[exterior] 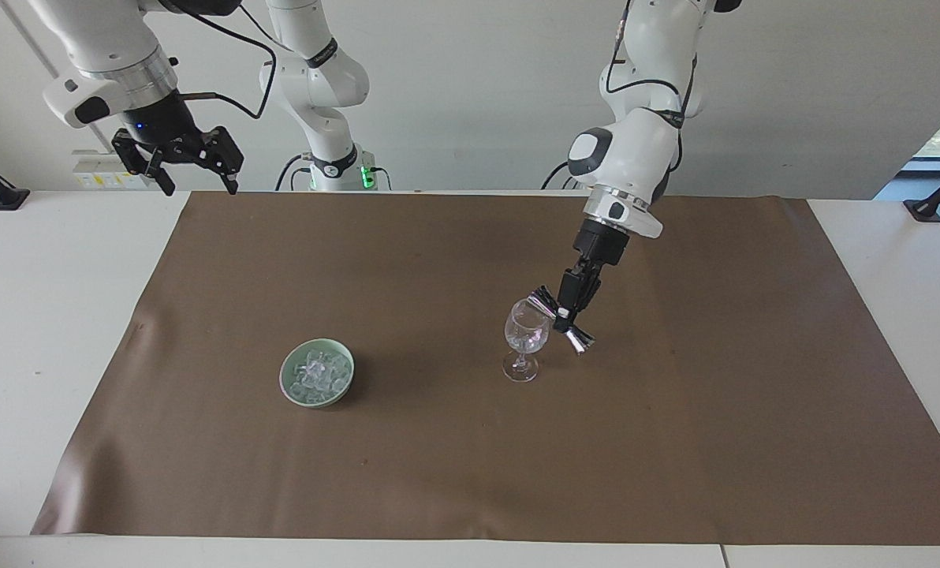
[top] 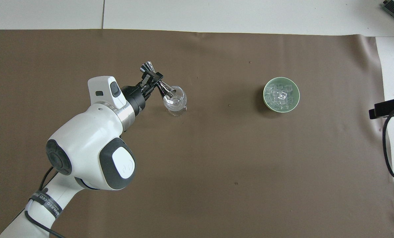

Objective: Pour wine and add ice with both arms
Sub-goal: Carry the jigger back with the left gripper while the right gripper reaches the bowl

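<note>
The left pincer (exterior: 566, 310) is clenched on the narrow waist of a steel measuring cup (exterior: 562, 318), tilted so that one mouth rests over the rim of the stemmed glass (exterior: 526, 338), which stands upright on the brown mat (exterior: 675, 442) toward the left arm's end of the table (exterior: 36, 315); the cup's long axis slopes down across the glass, so the pour looks to be in hand or near its end. The ice (exterior: 317, 374) lies heaped in a green bowl (exterior: 290, 388), well apart from the glass toward the right arm's end and about as far from the robots. The right pincer (exterior: 178, 158) hangs released above the mat's edge at its own end of the table, waiting; it is the nearer of the two to the bowl, which lies farther from the robots than the spot it hangs over. The mat around both bowl and glass is bare, with its edges well away, so there appears ample room to lift the cup clear and to come down over the bowl
</note>
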Controlling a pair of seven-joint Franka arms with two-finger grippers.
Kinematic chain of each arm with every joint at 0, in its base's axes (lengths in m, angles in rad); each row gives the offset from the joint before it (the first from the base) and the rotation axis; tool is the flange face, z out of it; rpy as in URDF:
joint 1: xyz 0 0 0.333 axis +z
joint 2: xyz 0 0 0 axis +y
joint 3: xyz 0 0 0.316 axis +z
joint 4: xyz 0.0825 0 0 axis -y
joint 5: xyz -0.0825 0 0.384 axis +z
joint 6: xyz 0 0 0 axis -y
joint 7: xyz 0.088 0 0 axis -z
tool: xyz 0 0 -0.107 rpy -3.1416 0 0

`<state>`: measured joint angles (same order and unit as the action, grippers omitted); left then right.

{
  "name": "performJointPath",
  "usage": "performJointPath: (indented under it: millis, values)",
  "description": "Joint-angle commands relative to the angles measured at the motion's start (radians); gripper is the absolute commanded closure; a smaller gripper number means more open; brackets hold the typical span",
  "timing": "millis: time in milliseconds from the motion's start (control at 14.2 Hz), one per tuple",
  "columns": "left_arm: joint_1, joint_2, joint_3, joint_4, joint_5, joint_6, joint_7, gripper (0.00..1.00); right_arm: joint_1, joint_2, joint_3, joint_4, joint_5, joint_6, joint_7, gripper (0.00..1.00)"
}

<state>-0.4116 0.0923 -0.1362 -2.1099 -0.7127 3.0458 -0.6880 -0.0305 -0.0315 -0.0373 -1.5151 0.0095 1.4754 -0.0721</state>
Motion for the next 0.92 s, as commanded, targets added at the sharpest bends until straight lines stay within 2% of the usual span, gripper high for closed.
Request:
performJointPath:
  millis: [0,423,634,845]
  values:
    - [0.054,-0.071,0.004,0.001,0.009,-0.172,-0.073,1.00,-0.009,-0.011,-0.001,-0.014,0.017,0.005,-0.006,0.00]
    - [0.164,-0.134,0.004,0.014,0.009,-0.497,-0.267,1.00,-0.014,-0.011,-0.001,-0.014,0.017,0.009,-0.011,0.00]
    - [0.258,-0.118,0.006,0.097,-0.001,-0.791,-0.382,1.00,-0.006,-0.010,-0.001,-0.014,0.018,0.017,-0.009,0.00]
    - [0.307,-0.114,0.006,0.103,-0.069,-0.893,-0.436,1.00,0.000,-0.022,-0.001,-0.051,0.018,0.071,0.000,0.00]
